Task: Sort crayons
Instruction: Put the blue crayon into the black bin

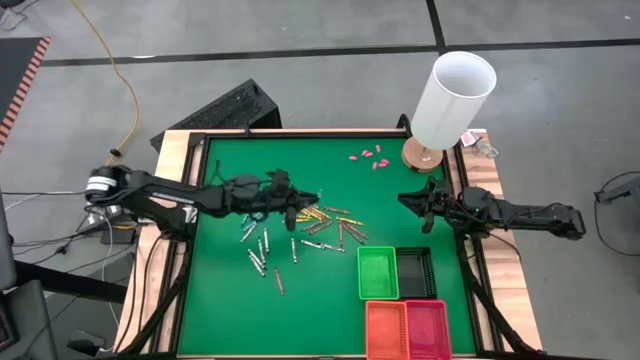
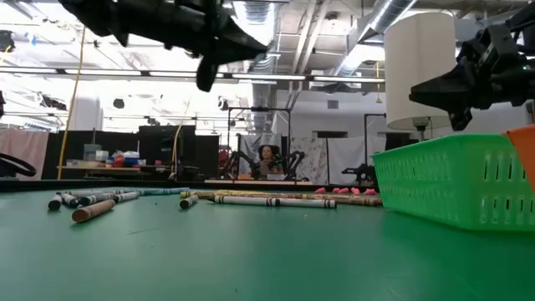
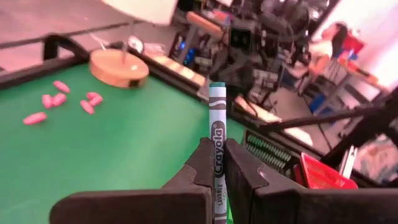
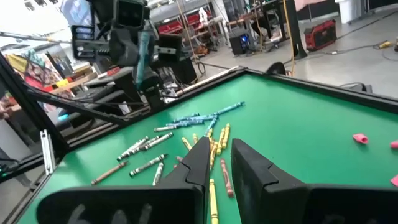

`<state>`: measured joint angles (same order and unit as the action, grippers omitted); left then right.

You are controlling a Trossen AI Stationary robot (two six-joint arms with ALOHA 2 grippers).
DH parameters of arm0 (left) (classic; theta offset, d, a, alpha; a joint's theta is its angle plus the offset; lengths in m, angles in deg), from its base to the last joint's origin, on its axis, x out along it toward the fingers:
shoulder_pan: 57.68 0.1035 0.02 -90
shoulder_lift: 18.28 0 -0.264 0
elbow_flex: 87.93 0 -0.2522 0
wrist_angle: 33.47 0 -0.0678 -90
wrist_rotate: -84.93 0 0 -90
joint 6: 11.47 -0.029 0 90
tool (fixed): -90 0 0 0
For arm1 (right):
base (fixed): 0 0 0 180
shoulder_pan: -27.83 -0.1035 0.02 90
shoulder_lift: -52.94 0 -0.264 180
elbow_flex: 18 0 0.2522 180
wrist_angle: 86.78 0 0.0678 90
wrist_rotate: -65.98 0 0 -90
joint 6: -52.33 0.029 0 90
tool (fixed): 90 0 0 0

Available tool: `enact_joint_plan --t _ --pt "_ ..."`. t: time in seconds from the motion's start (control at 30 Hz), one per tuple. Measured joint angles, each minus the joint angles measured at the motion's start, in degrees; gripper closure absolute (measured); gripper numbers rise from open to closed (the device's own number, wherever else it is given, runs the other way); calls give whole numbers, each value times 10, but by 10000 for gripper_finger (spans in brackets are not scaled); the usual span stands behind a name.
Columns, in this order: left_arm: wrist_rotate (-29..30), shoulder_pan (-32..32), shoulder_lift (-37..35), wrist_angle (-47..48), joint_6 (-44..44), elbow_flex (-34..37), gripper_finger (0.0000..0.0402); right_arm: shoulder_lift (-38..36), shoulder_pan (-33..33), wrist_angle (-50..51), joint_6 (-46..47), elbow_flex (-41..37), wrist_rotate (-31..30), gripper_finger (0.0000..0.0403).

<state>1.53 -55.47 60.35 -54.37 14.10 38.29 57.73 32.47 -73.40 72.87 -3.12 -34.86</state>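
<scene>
Mid-transfer: left gripper with fingers clamped on a green crayon, lifted above the crayon pile. Right gripper parked beside the green basket, fingers apart, empty. Next, probably carry to that basket and release.

The scattered thin wax crayons lie near the middle of the green felt-topped table, under the left gripper, which hangs above them. The small stubby pink pieces sit near the far edge. The round wooden-based white lamp stands at the far right corner. Four rectangular plastic mesh baskets cluster at the near right edge, and the right gripper hovers by the right edge, behind them.
</scene>
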Motion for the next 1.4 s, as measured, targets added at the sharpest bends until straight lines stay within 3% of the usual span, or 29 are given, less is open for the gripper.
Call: enact_joint_plan --t 0.33,0.47,0.73,0.93,1.23,1.4 --pt "-89 -32 185 1 -66 -184 401 34 0 -2 1 0 -16 335" --pt "-130 -43 257 43 -91 -272 401 39 0 -2 1 0 -18 335" --pt "-153 -65 385 97 -175 -420 401 46 0 -2 5 0 -19 335" --pt "-174 -70 473 100 -180 -517 401 46 0 -2 5 0 -18 335" --pt "-231 -72 577 99 -193 -656 401 54 0 -1 6 0 -17 335" --pt "-278 -73 595 102 -282 -686 401 58 0 -1 5 0 -15 335"
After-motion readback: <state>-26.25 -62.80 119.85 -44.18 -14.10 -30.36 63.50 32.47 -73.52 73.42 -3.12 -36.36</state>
